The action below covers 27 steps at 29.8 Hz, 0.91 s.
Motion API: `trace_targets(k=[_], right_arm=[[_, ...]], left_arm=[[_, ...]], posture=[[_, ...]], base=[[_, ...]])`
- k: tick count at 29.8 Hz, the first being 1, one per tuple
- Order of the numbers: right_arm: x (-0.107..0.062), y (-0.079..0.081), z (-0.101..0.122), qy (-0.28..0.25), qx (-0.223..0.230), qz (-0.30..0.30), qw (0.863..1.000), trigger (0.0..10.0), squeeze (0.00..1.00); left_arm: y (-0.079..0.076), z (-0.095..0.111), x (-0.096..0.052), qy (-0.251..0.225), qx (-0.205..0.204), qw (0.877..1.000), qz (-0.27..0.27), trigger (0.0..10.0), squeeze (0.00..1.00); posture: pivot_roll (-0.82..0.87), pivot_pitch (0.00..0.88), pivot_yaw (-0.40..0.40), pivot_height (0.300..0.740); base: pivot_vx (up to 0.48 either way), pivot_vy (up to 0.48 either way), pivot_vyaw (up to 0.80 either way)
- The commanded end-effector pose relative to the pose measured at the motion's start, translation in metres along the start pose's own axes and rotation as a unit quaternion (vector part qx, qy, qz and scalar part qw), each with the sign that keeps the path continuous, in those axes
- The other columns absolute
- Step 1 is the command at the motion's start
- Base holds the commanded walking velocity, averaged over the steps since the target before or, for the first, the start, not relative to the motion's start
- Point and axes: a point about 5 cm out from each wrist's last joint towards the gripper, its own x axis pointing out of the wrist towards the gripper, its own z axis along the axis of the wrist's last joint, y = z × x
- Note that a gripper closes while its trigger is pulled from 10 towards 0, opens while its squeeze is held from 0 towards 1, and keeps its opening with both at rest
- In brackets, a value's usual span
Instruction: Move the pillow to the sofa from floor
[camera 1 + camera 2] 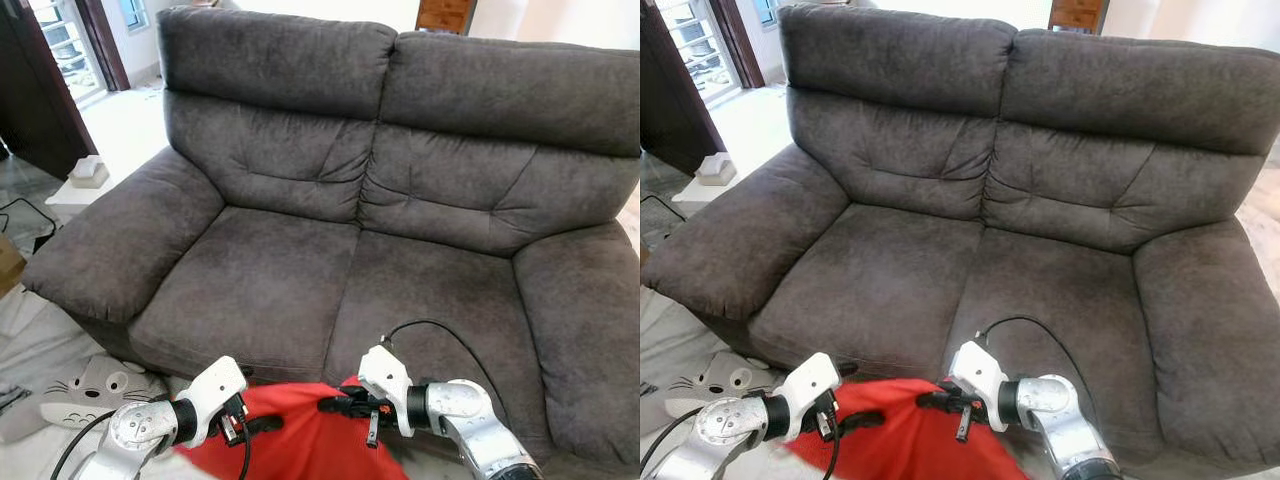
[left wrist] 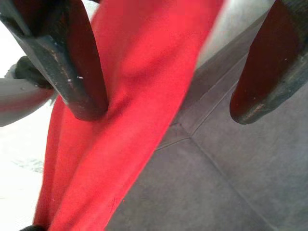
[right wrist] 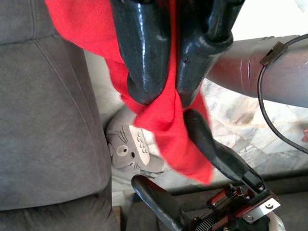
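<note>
Red cloth is pinched tight between the two black fingers [image 3: 144, 72] of my right gripper [image 1: 335, 404]; in the right wrist view they meet on a fold of the red pillow [image 1: 300, 440] with no gap I can see. My left gripper [image 1: 262, 424] is at the pillow's other edge. In the left wrist view its fingers [image 2: 79, 82] stand apart, one pressed against the red fabric and the other clear of it over the grey seat, so I read that one as spread, not clamped. Between the two grippers I have the pillow up in front of me, just at the front edge of the sofa [image 1: 400, 200] seat, off the floor and not yet resting on the cushions. To my left, low beside the sofa's arm, a grey cat-faced cushion [image 1: 95, 392] lies on the pale floor [image 1: 40, 340]. Farther left a small white table [image 1: 62, 198] carries a tissue box [image 1: 88, 172].
</note>
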Motion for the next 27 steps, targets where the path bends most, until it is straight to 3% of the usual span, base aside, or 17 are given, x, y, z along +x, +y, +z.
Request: trace_targets(k=[1, 4, 8, 16, 27], right_arm=[[0.0, -0.004, 0.027, -0.051, -0.037, -0.001, 0.998, 10.0, 0.0], [-0.001, -0.002, 0.029, -0.055, -0.038, 0.004, 0.998, 10.0, 0.0], [-0.006, -0.002, 0.051, -0.084, -0.055, 0.008, 0.995, 10.0, 0.0], [-0.016, -0.008, 0.078, -0.12, -0.084, 0.001, 0.989, 10.0, 0.0], [-0.028, -0.018, 0.067, -0.078, -0.081, -0.023, 0.993, 10.0, 0.0]], left_arm=[[-0.005, -0.007, 0.001, 0.02, -0.007, 1.0, -0.016, 10.0, 0.0], [-0.007, -0.012, 0.001, 0.026, -0.015, 0.999, -0.021, 10.0, 0.0], [-0.021, -0.033, -0.004, 0.079, -0.017, 0.994, -0.069, 10.0, 0.0], [-0.019, -0.043, -0.008, 0.103, -0.012, 0.993, -0.062, 10.0, 0.0], [-0.009, -0.047, -0.025, 0.115, -0.011, 0.992, -0.051, 10.0, 0.0]], posture=[[0.11, 0.077, 0.007, 0.74], [0.11, 0.073, 0.007, 0.74], [0.11, 0.069, 0.009, 0.74], [0.1, 0.046, 0.007, 0.74], [0.1, 0.026, 0.004, 0.74]], base=[[0.0, 0.0, 0.0], [0.0, 0.0, 0.0], [0.0, 0.0, 0.0], [0.0, 0.0, 0.0], [0.0, 0.0, 0.0]])
